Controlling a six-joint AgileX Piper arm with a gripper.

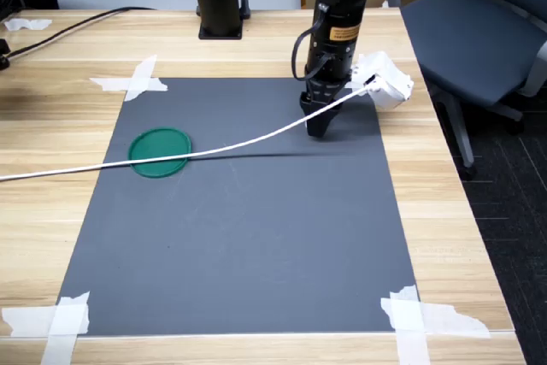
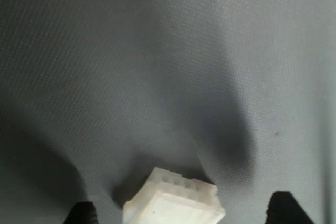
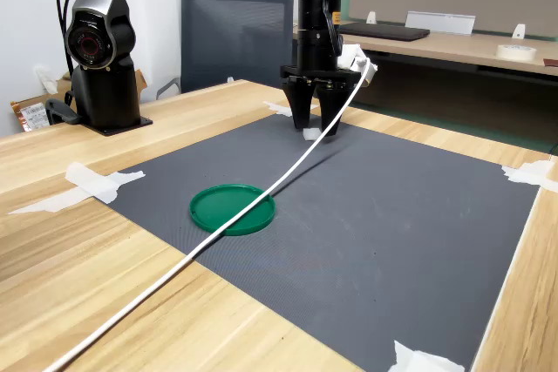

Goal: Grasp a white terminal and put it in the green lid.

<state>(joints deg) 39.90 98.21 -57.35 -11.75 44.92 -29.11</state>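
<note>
Your gripper [image 3: 313, 125] stands low with its jaws wide either side of the white terminal [image 3: 311, 134] on the dark mat [image 1: 256, 237] — straddling for a grasp; the green lid [image 3: 232, 208] lies well apart.

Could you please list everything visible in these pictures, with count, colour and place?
white terminal: one, white, on the mat between the tool's fingers in the wrist view.
green lid: one, dark green, flat on the mat, at the first exterior view's left.
mat: one, dark grey, taped on the table.
tape: white strips at the mat's four corners.
table: one, light wood.
cable: one, white, crossing the mat and lid from the camera housing.
chair: one in each exterior view, dark, beside the table.
second arm's base: one, black, on the table edge.
camera housing: one, white, on the wrist.
tool: one, black, open, lowered around the terminal.
</note>
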